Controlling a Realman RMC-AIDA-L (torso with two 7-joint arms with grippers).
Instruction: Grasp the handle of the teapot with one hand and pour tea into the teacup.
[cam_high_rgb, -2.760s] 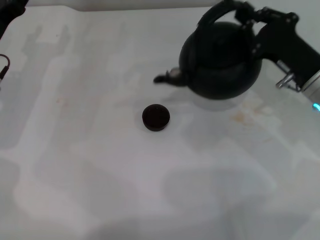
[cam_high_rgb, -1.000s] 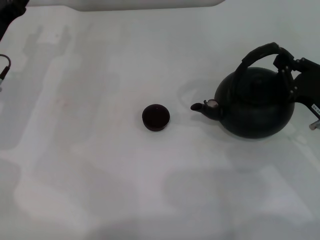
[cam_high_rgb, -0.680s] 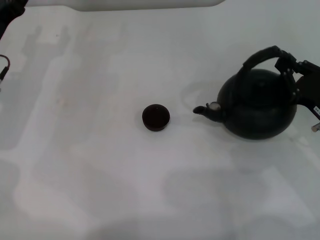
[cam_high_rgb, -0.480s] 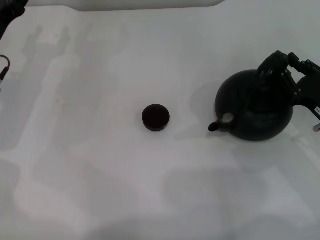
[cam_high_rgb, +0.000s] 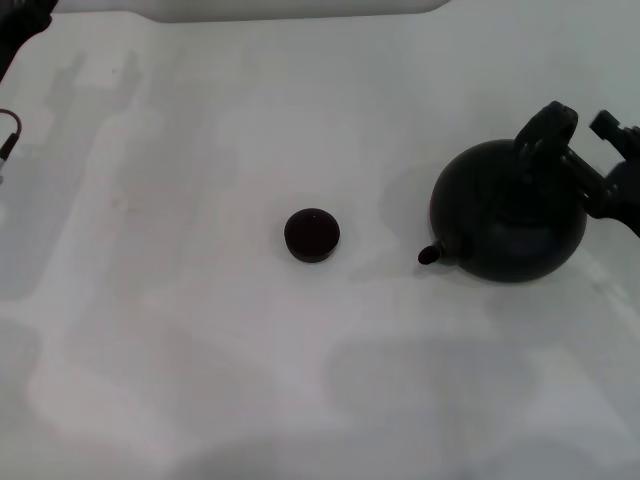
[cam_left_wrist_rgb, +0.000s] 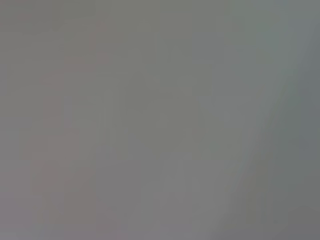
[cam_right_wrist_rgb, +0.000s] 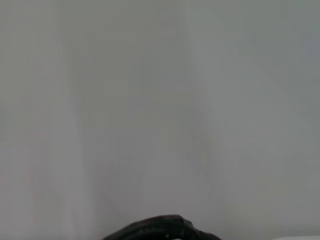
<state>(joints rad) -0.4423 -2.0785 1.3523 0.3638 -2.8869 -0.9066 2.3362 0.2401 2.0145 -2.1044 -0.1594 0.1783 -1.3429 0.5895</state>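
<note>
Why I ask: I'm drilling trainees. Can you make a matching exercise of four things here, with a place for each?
Things:
1. small round dark teacup
2. large round black matte teapot
3. right gripper
4. left gripper

Places:
A. far-left corner of the head view
B. alone, mid white table
C. table's right side, spout pointing to the robot's left
D. beside the black arched handle

Pairs: 1-B, 2-C, 3-D, 4-A

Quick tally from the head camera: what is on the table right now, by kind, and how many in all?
Teapots: 1, the teapot at the table's right, its handle by the right gripper.
Teacups: 1, the teacup near the middle, apart from the spout.
Total: 2 things on the table.
</note>
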